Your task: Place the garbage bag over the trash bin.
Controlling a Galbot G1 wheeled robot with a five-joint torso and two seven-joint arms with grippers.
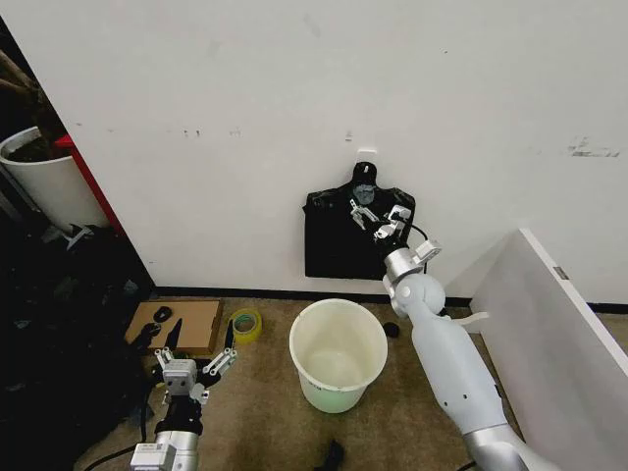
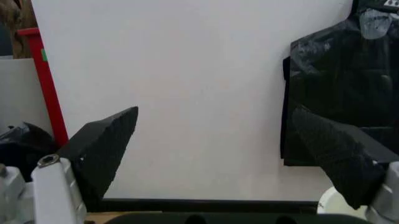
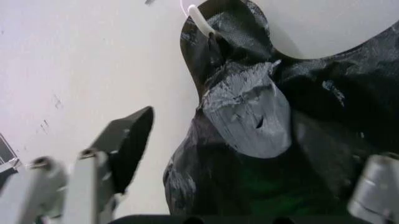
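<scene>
Right now I have the right gripper [image 1: 381, 220] raised to the wall [image 1: 245, 118], in front of the upper part of the black garbage bag [image 1: 329, 245] that hangs there from a small white hook [image 3: 201, 19]. Its fingers are spread wide. In the right wrist view one dark finger pad [image 3: 128, 140] sits against bare wall beside the bag's edge, while the other finger is mostly hidden against the black plastic on the far side, so the bag's bunched neck lies between them. I cannot tell whether either pad is actually touching the plastic; nothing is pinched. A grey patch of tape [image 3: 252, 116] is stuck on the bag just below the hook.

My left gripper [image 1: 194, 355] is held up well above the floor, where a flat piece of cardboard [image 1: 191, 322] and a roll of yellow tape [image 1: 245, 323] lie. Its fingers are also spread wide with nothing between them; in the left wrist view the two black pads [image 2: 103, 149] frame plain wall, with the hanging bag off to one side.

The white trash bin [image 1: 339, 355] stands upright on the floor below the bag, between the two arms, its mouth open and uncovered. A white panel [image 1: 549, 334] leans at my right.
</scene>
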